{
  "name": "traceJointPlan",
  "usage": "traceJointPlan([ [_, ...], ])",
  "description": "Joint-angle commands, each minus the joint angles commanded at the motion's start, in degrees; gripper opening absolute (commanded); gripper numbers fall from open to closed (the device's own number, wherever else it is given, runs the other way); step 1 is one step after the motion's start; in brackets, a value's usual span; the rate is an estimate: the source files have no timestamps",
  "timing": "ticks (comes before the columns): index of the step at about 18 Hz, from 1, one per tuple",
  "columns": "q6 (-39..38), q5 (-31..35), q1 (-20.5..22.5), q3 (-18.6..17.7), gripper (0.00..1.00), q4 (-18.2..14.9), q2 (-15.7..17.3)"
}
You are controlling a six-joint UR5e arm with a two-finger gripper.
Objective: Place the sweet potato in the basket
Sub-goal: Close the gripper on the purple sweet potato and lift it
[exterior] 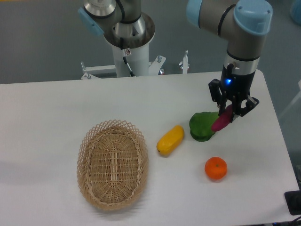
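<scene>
The magenta sweet potato point(221, 121) hangs tilted between the fingers of my gripper point(230, 112), which is shut on its upper end. It hovers at the right side of the table, its lower end overlapping a green vegetable point(202, 125) below it. The oval tan wicker basket point(84, 155) lies at the front left of the table, far from the gripper, with nothing visible inside it.
A yellow oblong vegetable point(170, 140) lies between the basket and the green vegetable. A round orange fruit point(216, 168) sits in front of the gripper. The arm's white base post point(129, 52) stands behind the table's far edge.
</scene>
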Motion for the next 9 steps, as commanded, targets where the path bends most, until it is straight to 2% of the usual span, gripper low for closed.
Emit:
traceJointPlan([
  [9, -3.8, -1.5, -1.5, -0.6, 0.25, 0.0, 1.1],
])
